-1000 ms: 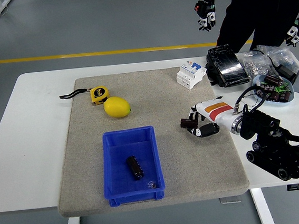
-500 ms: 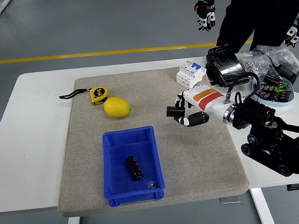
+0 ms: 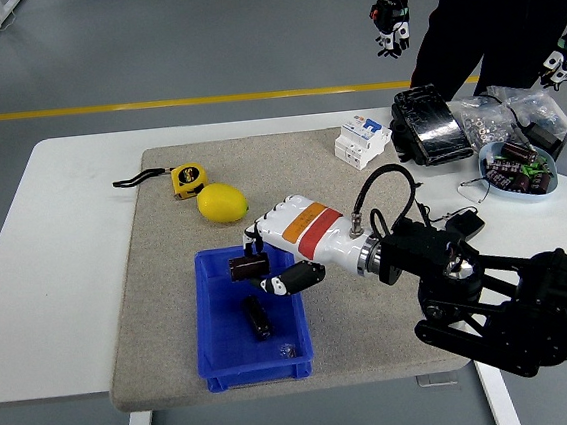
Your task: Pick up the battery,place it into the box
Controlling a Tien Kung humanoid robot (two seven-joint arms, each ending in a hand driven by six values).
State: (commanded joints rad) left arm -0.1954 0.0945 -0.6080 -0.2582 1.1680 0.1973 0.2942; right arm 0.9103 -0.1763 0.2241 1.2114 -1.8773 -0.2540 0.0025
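Note:
A blue box (image 3: pixel 224 351) sits at the front of the grey mat, with one dark battery (image 3: pixel 256 318) lying inside it. My right hand (image 3: pixel 266 267), white with an orange and red band, reaches in from the right and hovers over the box's upper right part. Its fingers are curled around a second dark cylindrical battery (image 3: pixel 248 266), held just above the box interior. My left arm does not show in the head view.
A lemon (image 3: pixel 222 202) and a yellow tape measure (image 3: pixel 187 180) lie behind the box. A white breaker (image 3: pixel 361 141), a black pack (image 3: pixel 426 125) and a bowl of batteries (image 3: pixel 518 171) stand at the back right. A person stands beyond the table's far right corner.
My right hand has carried the battery leftward and toward me, from the mat's right side to above the blue box. The arm now stretches across the mat.

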